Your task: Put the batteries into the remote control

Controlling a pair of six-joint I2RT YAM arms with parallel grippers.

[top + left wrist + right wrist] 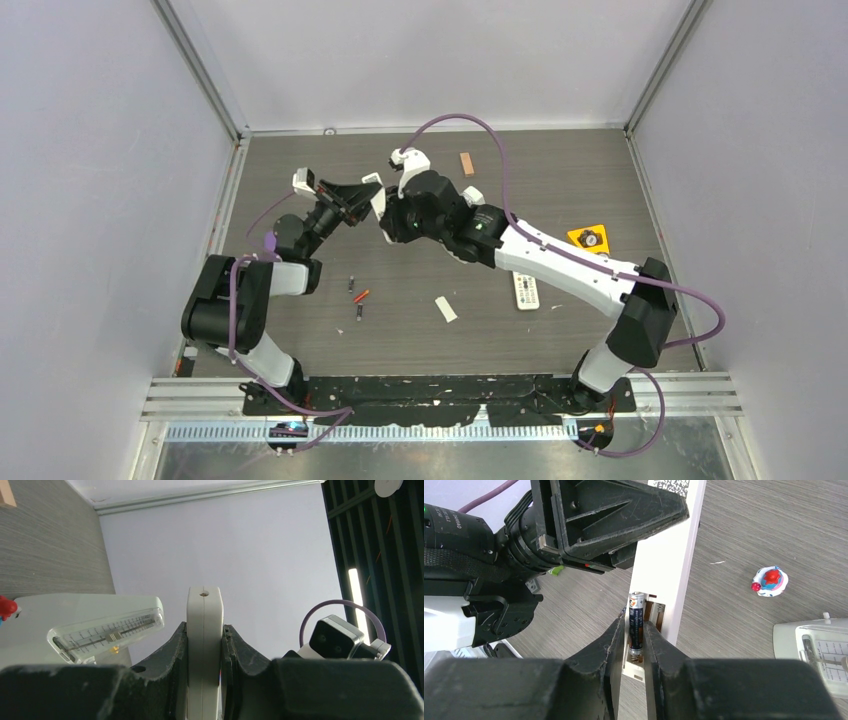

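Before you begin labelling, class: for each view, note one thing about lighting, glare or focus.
Top external: even, soft light, only faint shadows on the table. Left wrist: a strip light glares; the left fingers are dark and soft. Right wrist: the battery label is fairly sharp, the right fingers blurred.

The remote control [669,555], a long slim white bar, is up off the table [560,180], clamped edge-on in the left gripper [204,630]; its battery bay stands open, with a bare spring showing; one battery [636,610], dark with an orange band, lies lengthwise in the bay between the fingers of the right gripper [635,621]; three more batteries [362,296] lie loose on the table at the remote's 7 o'clock; the small white cover [445,309] lies flat at its 5 o'clock.
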